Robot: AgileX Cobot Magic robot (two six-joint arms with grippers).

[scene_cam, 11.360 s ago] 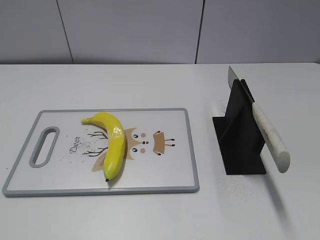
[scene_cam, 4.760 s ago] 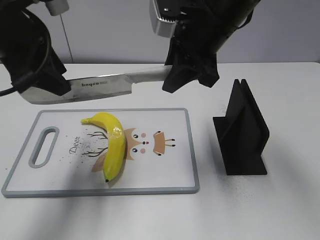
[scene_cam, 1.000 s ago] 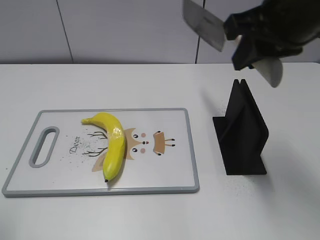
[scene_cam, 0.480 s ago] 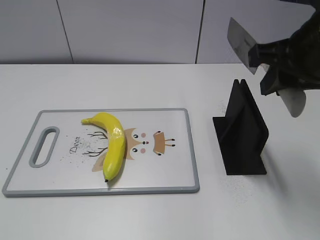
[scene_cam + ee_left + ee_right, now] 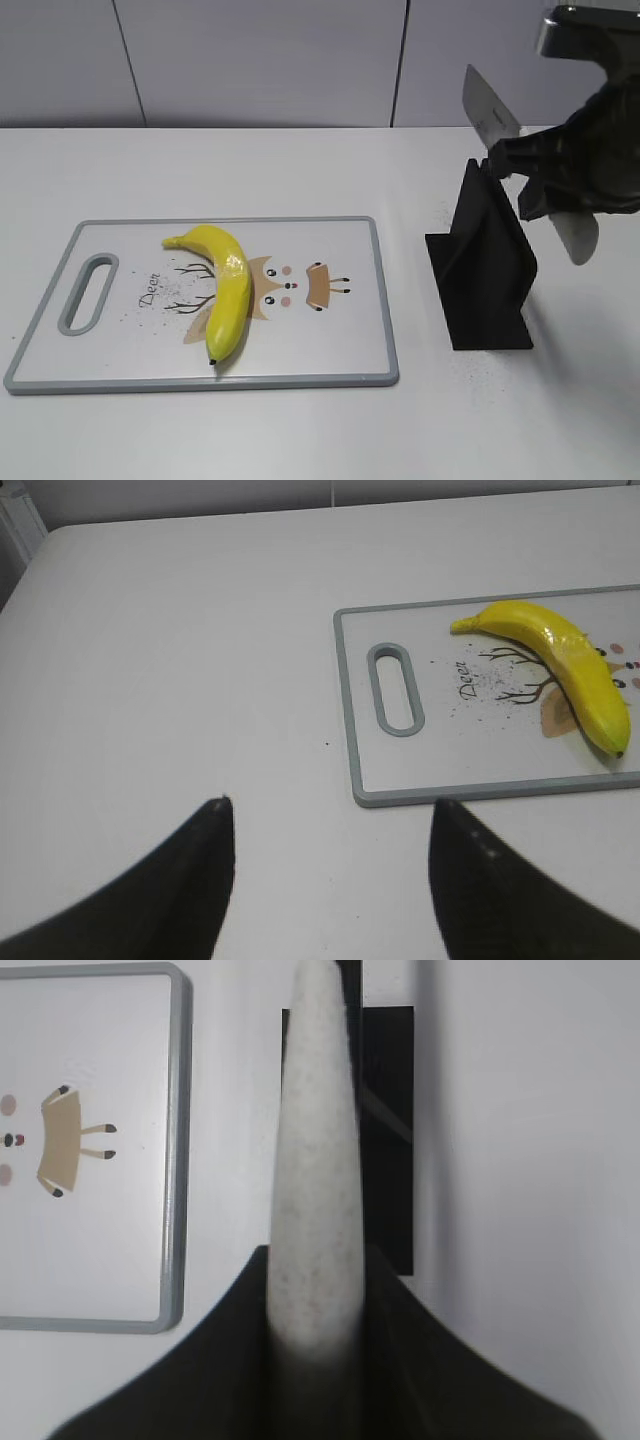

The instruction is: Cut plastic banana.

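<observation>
The glossy yellow plastic banana [image 5: 225, 285] lies whole on the white cutting board [image 5: 120, 350], over the deer print; it also shows in the left wrist view [image 5: 570, 665]. My right gripper [image 5: 545, 180] is shut on the white handle of the knife [image 5: 315, 1180] and holds it just above the black knife stand [image 5: 485, 265], the blade [image 5: 488, 105] pointing up and back. My left gripper [image 5: 325, 815] is open and empty over bare table, left of the board's handle end [image 5: 395, 688].
The black stand [image 5: 385, 1140] sits to the right of the board's grey rim [image 5: 178, 1160]. A grey wall runs behind the white table.
My right gripper has carried the knife from high above the stand down and to the right, close over the stand's slot. The banana and board have not moved.
</observation>
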